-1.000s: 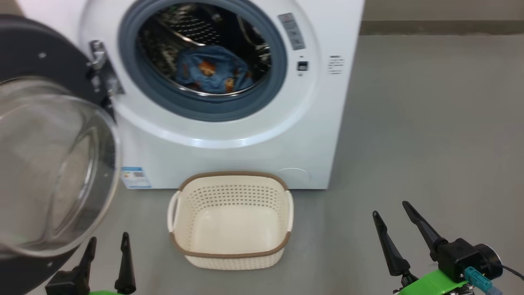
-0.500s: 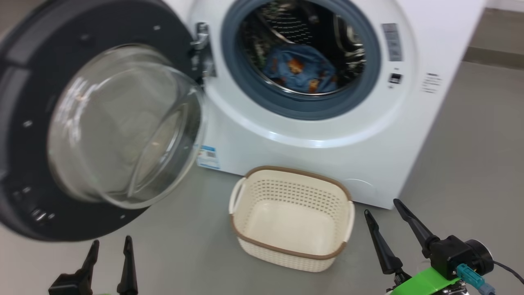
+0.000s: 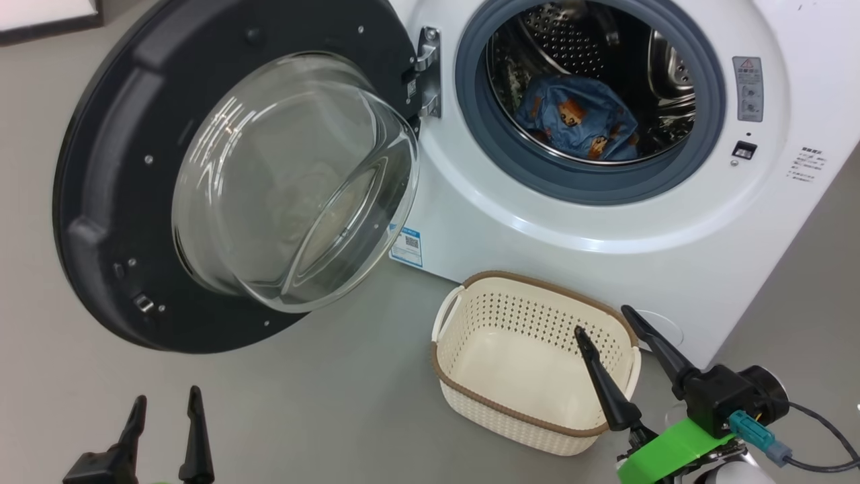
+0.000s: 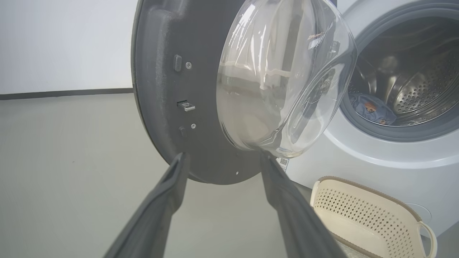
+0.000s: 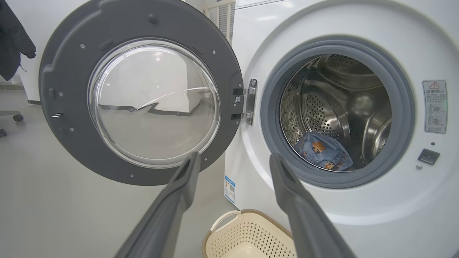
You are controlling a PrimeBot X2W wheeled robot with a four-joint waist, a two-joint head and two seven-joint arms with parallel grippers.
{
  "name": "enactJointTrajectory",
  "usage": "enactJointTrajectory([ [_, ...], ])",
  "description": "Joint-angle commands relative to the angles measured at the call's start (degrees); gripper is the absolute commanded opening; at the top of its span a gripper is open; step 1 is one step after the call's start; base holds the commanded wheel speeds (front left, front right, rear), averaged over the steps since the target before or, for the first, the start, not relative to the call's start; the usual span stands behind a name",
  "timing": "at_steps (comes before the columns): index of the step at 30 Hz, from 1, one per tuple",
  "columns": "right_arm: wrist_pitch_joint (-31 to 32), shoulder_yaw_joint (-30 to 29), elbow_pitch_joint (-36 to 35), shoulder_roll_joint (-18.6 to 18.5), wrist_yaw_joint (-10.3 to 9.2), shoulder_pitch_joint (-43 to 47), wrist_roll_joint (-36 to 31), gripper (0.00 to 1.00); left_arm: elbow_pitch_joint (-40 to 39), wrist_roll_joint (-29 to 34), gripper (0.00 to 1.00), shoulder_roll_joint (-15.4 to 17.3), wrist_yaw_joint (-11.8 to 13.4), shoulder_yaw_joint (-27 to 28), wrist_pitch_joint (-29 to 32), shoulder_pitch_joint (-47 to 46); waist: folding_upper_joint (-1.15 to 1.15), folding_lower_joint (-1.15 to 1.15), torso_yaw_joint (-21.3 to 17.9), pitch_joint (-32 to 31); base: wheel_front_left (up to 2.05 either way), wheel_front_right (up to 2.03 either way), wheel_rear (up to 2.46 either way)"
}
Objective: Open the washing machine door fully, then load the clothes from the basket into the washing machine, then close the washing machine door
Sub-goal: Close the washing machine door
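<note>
The washing machine [image 3: 537, 228] stands with its door [image 3: 101, 168] swung wide to the left, grey inner side and glass bowl facing me. Light-blue clothes [image 3: 578, 117] with orange bears lie in the steel drum. The cream basket [image 3: 510, 282] sits on the floor before the machine with nothing in it. My left gripper [image 3: 167, 396] is open, low at the left, below the door. My right gripper [image 3: 603, 320] is open beside the basket's right rim. Along the left fingers I see the door [image 4: 161, 89]; along the right fingers, the door [image 5: 64, 53], clothes [image 5: 322, 150] and basket [image 5: 244, 233].
Grey floor spreads left of the basket and under the door. A white wall with a dark skirting runs behind the door [image 4: 64, 94]. A dark garment [image 5: 14, 39] hangs at far left above a castor [image 5: 16, 116].
The head camera has turned, so the whole picture has slid right and the door shows in full. My right gripper's fingers now overlap the basket's right rim. Both grippers stay open.
</note>
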Motion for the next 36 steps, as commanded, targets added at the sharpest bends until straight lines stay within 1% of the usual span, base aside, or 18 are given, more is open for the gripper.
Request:
enactJointTrajectory([
  [1, -0.27, 1.51, -0.91, -0.60, 0.35, -2.30, 0.77, 1.00, -1.86, -0.46, 1.00, 0.59, 0.32, 2.07, -0.37, -0.72, 0.00, 0.00, 0.35, 0.41, 0.00, 0.00, 0.00],
  [9, -0.27, 2.51, -0.16, -0.68, 0.35, -3.62, 0.90, 1.00, -2.40, -1.09, 1.00, 0.59, 1.26, 3.91, -0.37, -0.04, 0.00, 0.00, 0.72, 0.90, 0.00, 0.00, 0.00],
  [10, -0.27, 2.57, -0.14, -0.69, 0.35, -3.68, 0.91, 1.00, -2.24, -1.25, 0.76, 0.59, 1.33, 4.09, -0.37, 0.02, 0.00, 0.00, 0.75, 0.94, 0.00, 0.00, 0.00],
  [12, -0.27, 2.65, -0.12, -0.72, 0.35, -3.76, 0.94, 1.00, -1.94, -1.87, 0.00, 0.59, 1.37, 4.47, -0.37, 0.06, 0.00, 0.00, 0.81, 1.02, 0.00, 0.00, 0.00],
  [20, -0.27, 2.79, -0.10, -0.58, 0.35, -3.54, 0.89, 1.00, -0.62, -5.27, 0.00, 0.59, 1.12, 8.37, -0.37, -0.75, 0.00, 0.00, 1.16, 1.46, 0.00, 0.00, 0.00],
  [23, -0.27, 2.73, -0.01, -0.53, 0.35, -3.46, 0.93, 1.00, 0.52, -9.61, 0.00, 0.59, 0.29, 11.62, -0.37, -2.09, 0.00, 0.00, 1.28, 1.60, 0.00, 0.00, 0.00],
  [25, -0.27, 2.69, 0.02, -0.42, 0.35, -3.41, 0.94, 1.00, 1.45, -13.63, 0.00, 0.59, -0.47, 14.74, -0.37, -3.45, 0.00, 0.00, 1.35, 1.68, 0.00, 0.00, 0.00],
  [28, -0.27, 2.64, 0.06, -0.29, 0.35, -3.31, 0.95, 1.00, 3.18, -18.04, 0.00, 0.92, -2.09, 20.02, -0.37, -6.07, 0.00, 0.00, 1.40, 1.75, 0.00, 0.00, 0.00],
  [30, -0.27, 2.62, 0.05, -0.20, 0.35, -3.20, 0.97, 1.00, 5.58, -23.09, 0.00, 1.38, -3.32, 23.32, -0.24, -8.62, 0.00, 0.00, 1.43, 1.79, 0.00, 0.00, 0.00],
  [31, -0.27, 2.60, 0.02, -0.15, 0.35, -3.14, 0.99, 1.00, 6.78, -25.33, 0.00, 2.30, -3.77, 24.72, 0.15, -10.02, 0.00, 0.00, 1.44, 1.80, 0.00, 0.00, 0.00],
  [33, -0.27, 2.53, 0.01, -0.07, 0.35, -2.96, 1.00, 1.00, 9.34, -32.78, 0.00, 3.43, -4.52, 28.61, 2.82, -13.83, 0.00, 0.00, 1.46, 1.77, 0.00, 0.00, 0.00],
  [36, -0.27, 2.48, -0.02, 0.03, 0.35, -2.72, 1.04, 1.00, 13.39, -41.29, 0.00, 7.26, -4.89, 33.18, 8.39, -19.07, 0.00, 0.00, 1.36, 1.65, 0.00, 0.00, 0.00],
])
